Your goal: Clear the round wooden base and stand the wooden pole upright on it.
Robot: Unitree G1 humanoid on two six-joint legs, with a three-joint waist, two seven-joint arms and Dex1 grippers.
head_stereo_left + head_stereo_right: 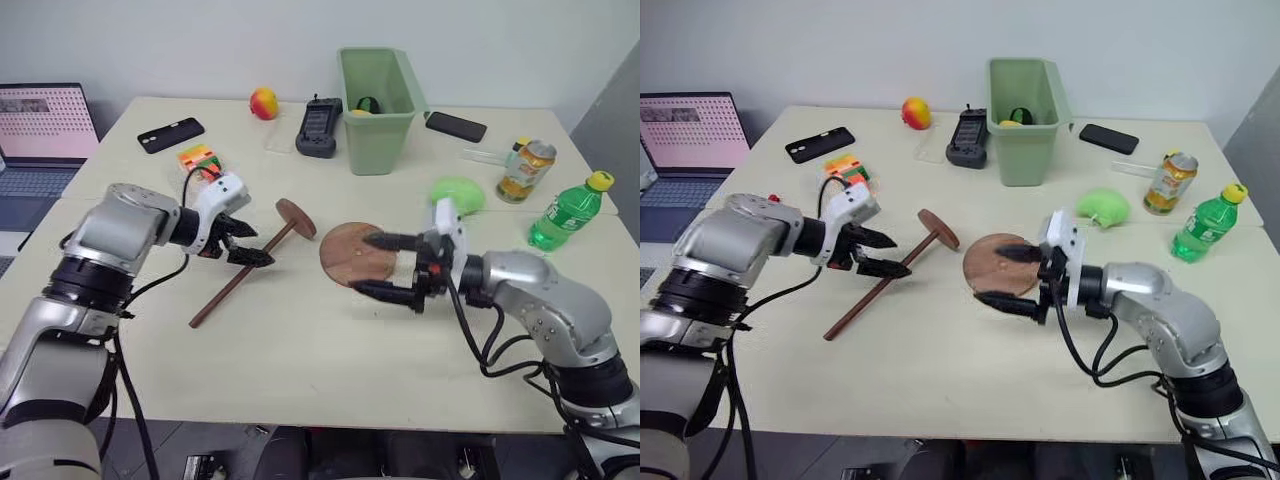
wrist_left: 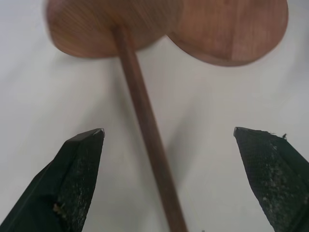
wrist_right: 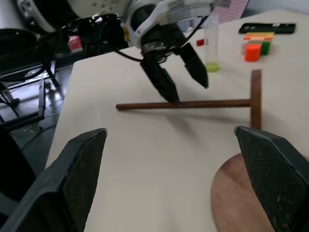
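On the surface, the pole lies flat beside the bare base.
Left tool hovers wide over it, right tool wide by the base; gripping comes next.
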